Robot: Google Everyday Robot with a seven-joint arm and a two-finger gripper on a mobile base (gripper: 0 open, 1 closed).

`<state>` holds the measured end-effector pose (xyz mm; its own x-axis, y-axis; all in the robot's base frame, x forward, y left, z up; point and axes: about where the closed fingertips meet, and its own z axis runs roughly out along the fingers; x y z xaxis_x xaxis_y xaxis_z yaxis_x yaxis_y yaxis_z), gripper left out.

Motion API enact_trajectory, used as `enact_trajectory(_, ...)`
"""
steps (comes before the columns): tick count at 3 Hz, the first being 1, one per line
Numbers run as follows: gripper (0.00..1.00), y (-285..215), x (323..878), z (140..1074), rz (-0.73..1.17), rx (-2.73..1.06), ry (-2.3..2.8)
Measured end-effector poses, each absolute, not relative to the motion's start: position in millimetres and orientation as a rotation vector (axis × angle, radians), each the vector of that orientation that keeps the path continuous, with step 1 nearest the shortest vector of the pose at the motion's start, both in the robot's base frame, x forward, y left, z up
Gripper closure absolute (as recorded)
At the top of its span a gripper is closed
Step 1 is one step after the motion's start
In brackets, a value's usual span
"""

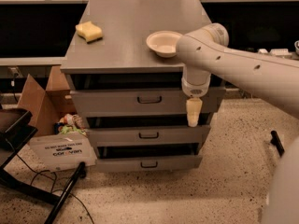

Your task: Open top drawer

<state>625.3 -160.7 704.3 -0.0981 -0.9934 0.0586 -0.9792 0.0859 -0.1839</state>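
Note:
The top drawer (117, 101) is the tallest grey front of three in the grey cabinet, with a small black bail handle (149, 99) at mid-front. It looks shut, flush with the two drawers below. My gripper (193, 113) hangs down from the white arm in front of the drawer's right end, well to the right of the handle. Its cream fingers (193, 111) point down, reaching the gap above the middle drawer (148, 135).
A white bowl (164, 43) and a yellow sponge (89, 31) sit on the cabinet top (126, 36). A cardboard box (39, 99) with a white sign (60, 150) stands at the left, beside a black stand and cables on the floor. The bottom drawer (148, 164) is lowest.

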Motion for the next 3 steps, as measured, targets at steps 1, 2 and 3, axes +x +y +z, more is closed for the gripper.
enact_trajectory(1,0.11,-148,651,690,-0.219,-2.056,2.25)
enact_trajectory(2,0.33,-144,651,676,-0.154,-2.021,2.266)
enact_trajectory(3,0.64,-155,611,682,-0.069,-1.882,2.342)
